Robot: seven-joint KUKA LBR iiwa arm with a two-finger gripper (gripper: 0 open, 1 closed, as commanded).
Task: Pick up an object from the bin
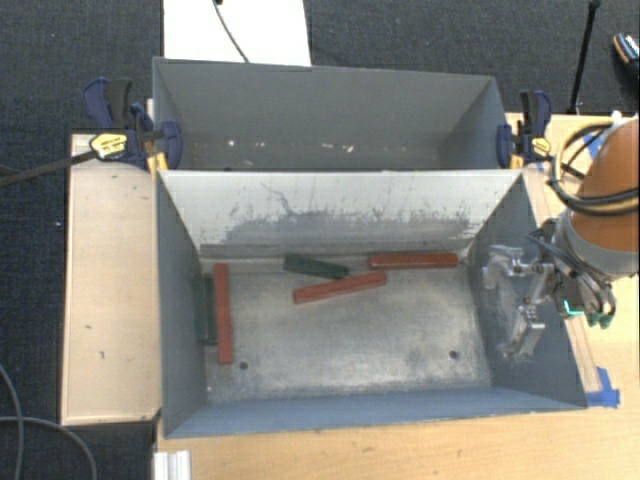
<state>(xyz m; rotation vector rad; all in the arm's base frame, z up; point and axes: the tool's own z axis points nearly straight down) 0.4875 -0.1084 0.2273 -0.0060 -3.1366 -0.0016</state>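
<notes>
As the gripper [515, 313] hangs by the right wall of the grey bin [330, 218], well to the right of the tilted red-brown bar [340, 288] lying mid-floor, I cannot tell from where I stand whether it is open or closed; it is over bare metal, apart from every piece. Five bars lie on the floor, three red-brown and two dark green. Taking the tilted bar as the mark, a second red-brown bar [413, 260] lies just behind and to its right, along the back wall, nearest the gripper; a dark green bar [315, 266] lies just behind its left end; well to its left, by the left wall, the third red-brown bar [222, 313] and the second green bar [205, 310] lie side by side.
</notes>
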